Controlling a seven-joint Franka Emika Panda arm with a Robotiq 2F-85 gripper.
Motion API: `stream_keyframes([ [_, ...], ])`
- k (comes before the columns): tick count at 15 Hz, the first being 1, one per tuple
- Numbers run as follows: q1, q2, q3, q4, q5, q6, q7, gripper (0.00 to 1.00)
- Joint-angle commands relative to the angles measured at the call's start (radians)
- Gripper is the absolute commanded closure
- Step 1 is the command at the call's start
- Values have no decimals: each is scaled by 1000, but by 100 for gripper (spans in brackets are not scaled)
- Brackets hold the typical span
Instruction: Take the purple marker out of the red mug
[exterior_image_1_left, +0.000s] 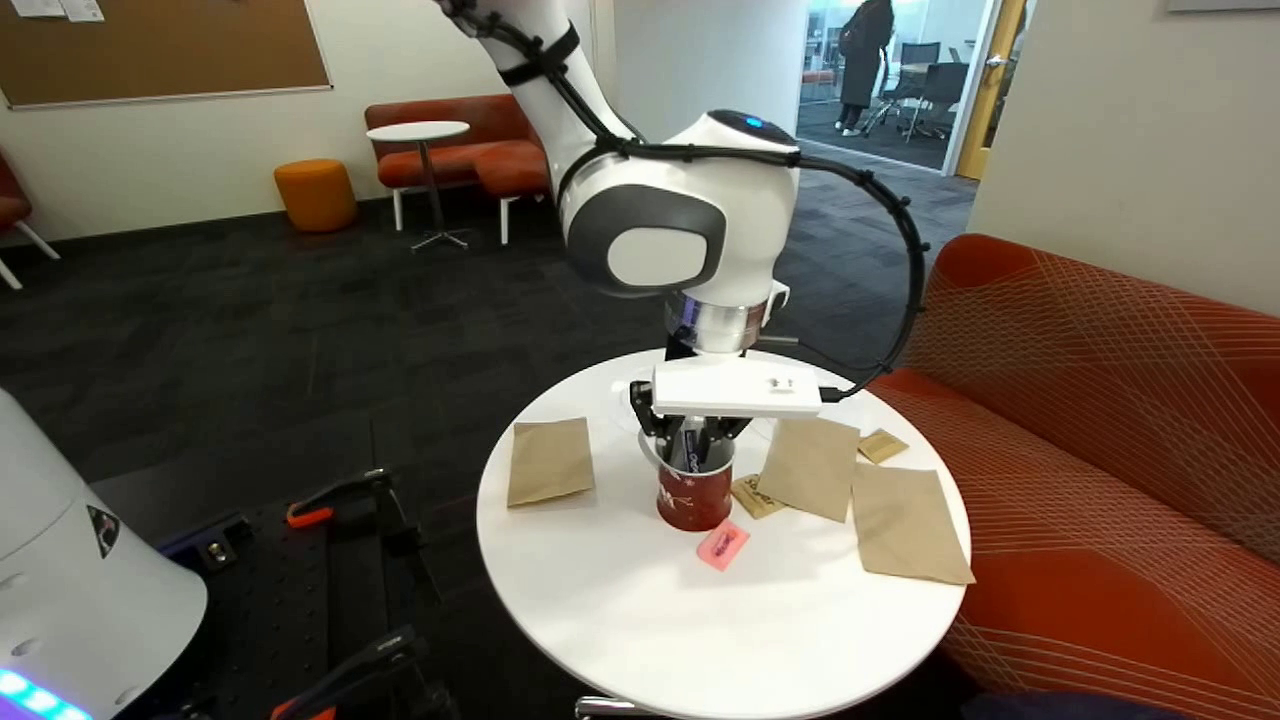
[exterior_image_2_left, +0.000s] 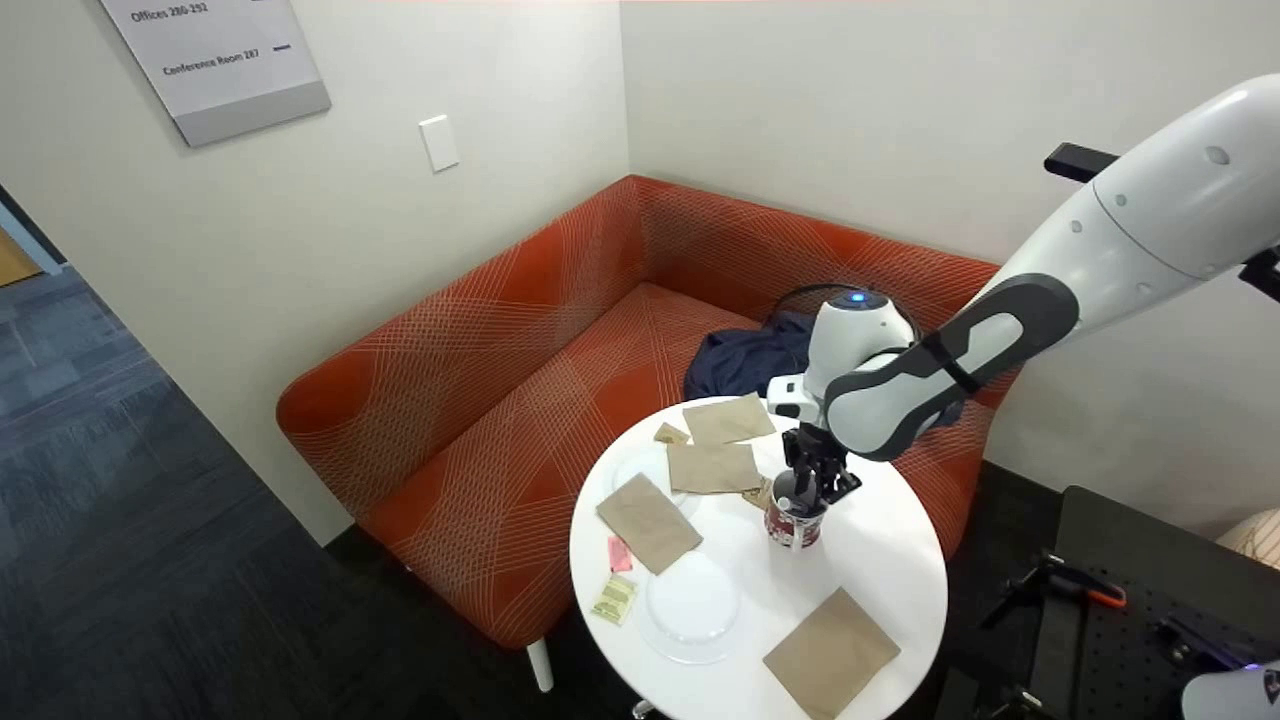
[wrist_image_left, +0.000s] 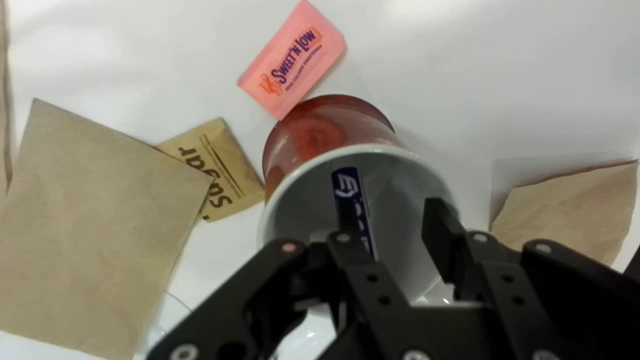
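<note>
The red mug (wrist_image_left: 350, 122) stands upright on the table, its pale inside facing the camera in the wrist view. Within its rim the purple marker (wrist_image_left: 348, 182) leans, dark blue-purple with white lettering; its lower part is hidden behind a finger. My gripper (wrist_image_left: 392, 220) reaches down over the mouth with its jaws apart. The left finger overlaps the marker; whether they touch I cannot tell. A clear gap separates the marker from the right finger (wrist_image_left: 440, 225). In both exterior views the gripper is directly above the mug (exterior_image_1_left: 695, 500), (exterior_image_2_left: 790, 528), fingers at rim height.
A pink sweetener packet (wrist_image_left: 295, 60) lies against the mug's base, and a sugar packet (wrist_image_left: 215, 170) sits beside it. Tan paper squares (wrist_image_left: 95, 220), (exterior_image_1_left: 551, 460), (exterior_image_2_left: 832, 655) lie around on the round white table (exterior_image_1_left: 640, 620). A clear plate (exterior_image_2_left: 690, 640) and a red sofa (exterior_image_2_left: 520, 400) are nearby.
</note>
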Motion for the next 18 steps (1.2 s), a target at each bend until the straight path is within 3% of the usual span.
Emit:
stream_keyframes([
  [1,-27,16,16,16,-19,15,-4,60],
  [10,-41,37,47,34,2,36,-5,60],
  [15,-40,50,61,43,0,64,3,54],
  [17,-38,62,63,50,-5,71,9,62],
  [18,-38,67,66,53,-5,71,10,81],
])
